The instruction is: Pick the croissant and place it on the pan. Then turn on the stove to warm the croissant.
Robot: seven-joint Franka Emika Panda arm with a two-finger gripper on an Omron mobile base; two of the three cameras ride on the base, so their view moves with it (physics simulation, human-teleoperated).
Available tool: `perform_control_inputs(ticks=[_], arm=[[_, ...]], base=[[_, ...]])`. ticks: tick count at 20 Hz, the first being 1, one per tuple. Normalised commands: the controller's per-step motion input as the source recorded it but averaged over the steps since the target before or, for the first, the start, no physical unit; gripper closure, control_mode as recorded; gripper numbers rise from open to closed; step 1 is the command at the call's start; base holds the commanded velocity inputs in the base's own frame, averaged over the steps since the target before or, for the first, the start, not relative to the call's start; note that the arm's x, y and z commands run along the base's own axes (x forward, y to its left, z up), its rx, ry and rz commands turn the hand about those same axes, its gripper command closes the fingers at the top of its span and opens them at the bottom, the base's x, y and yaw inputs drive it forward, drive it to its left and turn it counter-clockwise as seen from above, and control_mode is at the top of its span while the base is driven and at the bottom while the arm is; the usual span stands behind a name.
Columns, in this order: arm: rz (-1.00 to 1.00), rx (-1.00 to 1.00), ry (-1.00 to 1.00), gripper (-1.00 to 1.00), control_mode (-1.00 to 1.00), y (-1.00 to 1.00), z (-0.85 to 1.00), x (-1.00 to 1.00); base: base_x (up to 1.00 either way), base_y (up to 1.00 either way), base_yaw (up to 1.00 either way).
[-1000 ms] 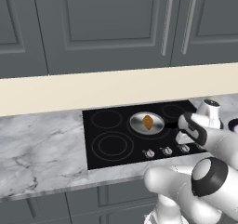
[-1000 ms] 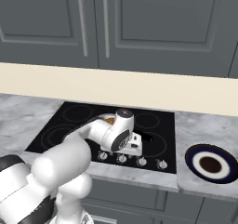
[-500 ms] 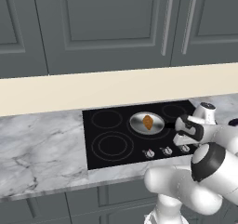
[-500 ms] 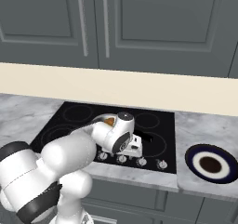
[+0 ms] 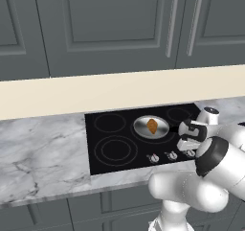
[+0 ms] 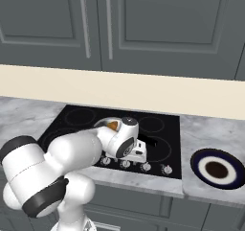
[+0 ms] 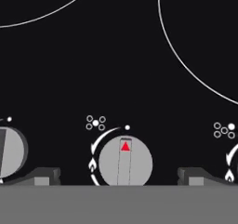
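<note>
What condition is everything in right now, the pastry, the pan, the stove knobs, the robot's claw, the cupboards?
Croissant: lying in the pan.
Pan: sitting on the centre burner, holding the croissant.
Stove: no glow on any burner ring.
Middle knob: red mark pointing at the dot above it, untouched.
Gripper: open, one finger on each side of the knob, just short of it.
Cupboard doors: closed.
Plate: on the counter, nothing on it.

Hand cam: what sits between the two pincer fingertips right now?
A round silver knob with a red triangle mark, centred in the gap of the pincer on the black stove. The fingertips stand apart on either side, not touching it.
</note>
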Motion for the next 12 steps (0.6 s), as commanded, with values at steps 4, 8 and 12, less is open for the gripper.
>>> perform_control_inputs(ticks=[4, 8, 12], arm=[[0.0, 0.0, 0.0, -1.0, -1.0, -0.02, -0.09, 0.04], [0.0, 0.0, 0.0, -1.0, -1.0, -0.01, -0.09, 0.05], [0.0, 0.0, 0.0, -1.0, -1.0, -0.01, -0.1, 0.05]], base=[[0.0, 0.0, 0.0], [0.0, 0.0, 0.0], [0.0, 0.0, 0.0]])
